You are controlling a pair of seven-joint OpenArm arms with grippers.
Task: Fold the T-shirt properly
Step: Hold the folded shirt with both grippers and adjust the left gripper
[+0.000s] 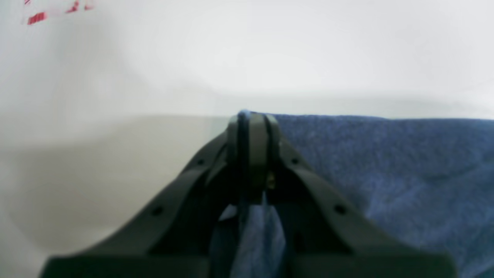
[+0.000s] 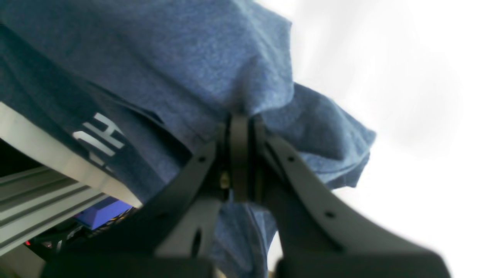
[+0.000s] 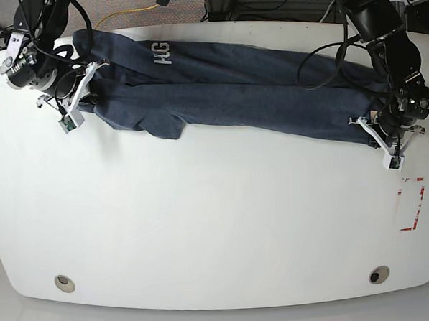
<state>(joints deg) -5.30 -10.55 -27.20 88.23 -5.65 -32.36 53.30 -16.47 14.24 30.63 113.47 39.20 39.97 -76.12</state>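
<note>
The navy T-shirt [image 3: 233,95] lies stretched across the far half of the white table [image 3: 203,226], folded lengthwise, with white lettering [image 3: 160,54] near its left end. My left gripper [image 3: 372,127], at the base view's right, is shut on the shirt's right end; the left wrist view shows its fingers [image 1: 252,131] pinching the blue cloth [image 1: 386,173]. My right gripper [image 3: 92,84], at the base view's left, is shut on the shirt's left end; the right wrist view shows its fingers [image 2: 239,154] clamping bunched cloth [image 2: 173,69] beside the lettering [image 2: 102,135].
A red dashed marking [image 3: 412,204] is on the table near the right edge, also seen blurred in the left wrist view [image 1: 58,11]. Two round holes [image 3: 62,283] [image 3: 379,274] sit near the front edge. Cables and floor lie beyond the far edge.
</note>
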